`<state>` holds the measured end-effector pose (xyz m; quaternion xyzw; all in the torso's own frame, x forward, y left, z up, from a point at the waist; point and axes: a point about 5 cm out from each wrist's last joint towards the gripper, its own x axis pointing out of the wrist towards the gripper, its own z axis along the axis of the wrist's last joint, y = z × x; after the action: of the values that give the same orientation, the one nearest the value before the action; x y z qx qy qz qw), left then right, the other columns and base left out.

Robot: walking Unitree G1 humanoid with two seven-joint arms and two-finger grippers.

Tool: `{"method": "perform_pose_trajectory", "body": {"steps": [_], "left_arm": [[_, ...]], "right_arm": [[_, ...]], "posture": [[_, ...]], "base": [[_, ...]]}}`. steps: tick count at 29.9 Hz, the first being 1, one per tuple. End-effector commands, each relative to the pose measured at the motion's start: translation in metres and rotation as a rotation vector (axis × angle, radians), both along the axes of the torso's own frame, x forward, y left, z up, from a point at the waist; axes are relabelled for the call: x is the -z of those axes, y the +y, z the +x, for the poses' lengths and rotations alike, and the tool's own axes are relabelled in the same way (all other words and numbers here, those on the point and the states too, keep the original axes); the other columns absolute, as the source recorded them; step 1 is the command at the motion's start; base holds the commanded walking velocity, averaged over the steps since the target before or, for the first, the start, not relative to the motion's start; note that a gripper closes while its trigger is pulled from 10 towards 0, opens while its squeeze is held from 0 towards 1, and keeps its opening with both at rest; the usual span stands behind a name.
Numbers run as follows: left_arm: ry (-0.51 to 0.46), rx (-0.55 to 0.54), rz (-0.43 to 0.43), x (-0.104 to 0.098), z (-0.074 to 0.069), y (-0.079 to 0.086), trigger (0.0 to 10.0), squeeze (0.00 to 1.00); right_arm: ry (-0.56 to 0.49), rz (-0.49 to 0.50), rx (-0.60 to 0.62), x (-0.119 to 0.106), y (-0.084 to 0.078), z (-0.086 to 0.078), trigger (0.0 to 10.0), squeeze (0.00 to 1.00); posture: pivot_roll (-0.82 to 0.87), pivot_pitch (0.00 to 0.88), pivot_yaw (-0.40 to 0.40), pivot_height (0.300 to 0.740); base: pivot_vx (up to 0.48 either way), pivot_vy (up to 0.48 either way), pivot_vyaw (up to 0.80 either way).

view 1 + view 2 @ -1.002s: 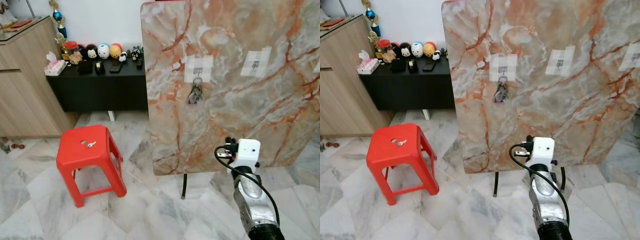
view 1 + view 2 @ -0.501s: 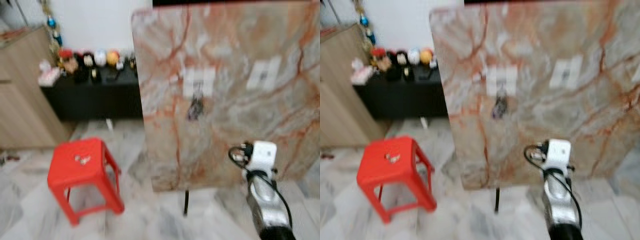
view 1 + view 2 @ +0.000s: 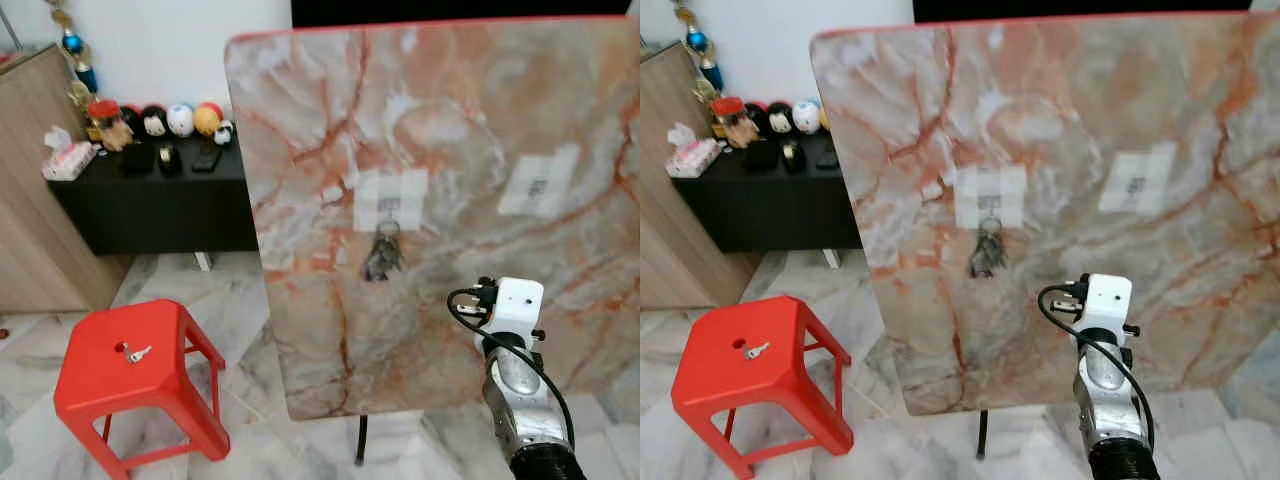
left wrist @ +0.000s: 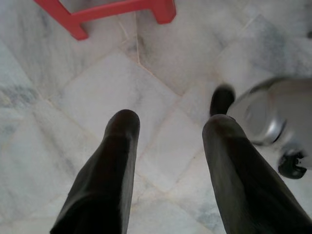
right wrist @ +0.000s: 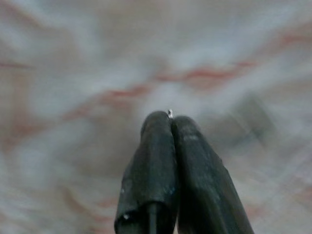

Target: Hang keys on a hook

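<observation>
Nearest, right gripper (image 5: 170, 122) pressed shut on a small bit of metal, raised before the marble board (image 3: 300, 120); left gripper (image 4: 168, 129) spread wide over floor. Beyond, keys (image 3: 382, 255) hanging on the board's hook (image 3: 388, 210), now nearer-looking through camera motion. Task seemingly not yet done.

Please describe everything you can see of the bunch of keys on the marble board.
The bunch of keys is a small dark metal cluster on a ring. It hangs straight down from a hook on a pale taped patch, left of centre on the upright marble-patterned board, resting against its face. No claw touches it.
</observation>
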<state>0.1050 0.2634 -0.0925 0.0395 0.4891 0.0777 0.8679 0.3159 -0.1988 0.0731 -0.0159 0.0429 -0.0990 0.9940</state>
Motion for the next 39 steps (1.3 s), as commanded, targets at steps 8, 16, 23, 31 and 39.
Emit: {"method": "perform_pose_trajectory", "body": {"steps": [8,16,23,31,39], "left_arm": [[0.020,0.000,0.001,0.001,-0.005,0.002,10.0,0.00],[0.020,0.001,0.000,0.001,-0.004,0.002,10.0,0.00],[0.020,0.002,-0.003,0.001,-0.004,0.002,10.0,0.00],[0.019,0.002,-0.005,0.001,-0.004,0.001,10.0,0.00],[0.017,0.002,-0.008,0.001,-0.004,0.001,10.0,0.00]], "right_arm": [[-0.110,-0.097,0.014,-0.022,0.001,0.004,10.0,0.00],[-0.248,-0.137,0.068,-0.057,-0.004,0.010,10.0,0.00],[-0.331,-0.156,0.155,-0.082,-0.014,0.013,10.0,0.00],[-0.364,-0.231,0.187,-0.097,-0.023,0.012,10.0,0.00],[-0.332,-0.324,0.224,-0.103,-0.037,0.015,10.0,0.00]], "posture": [[0.15,0.000,0.003,0.740],[0.15,0.000,0.003,0.740],[0.15,0.000,0.006,0.740],[0.15,0.000,0.006,0.740],[0.14,0.000,0.007,0.740]], "base": [[0.000,0.000,0.00],[0.000,0.000,0.00],[0.000,0.000,0.00],[0.000,0.000,0.00],[0.000,0.000,0.00]]}}
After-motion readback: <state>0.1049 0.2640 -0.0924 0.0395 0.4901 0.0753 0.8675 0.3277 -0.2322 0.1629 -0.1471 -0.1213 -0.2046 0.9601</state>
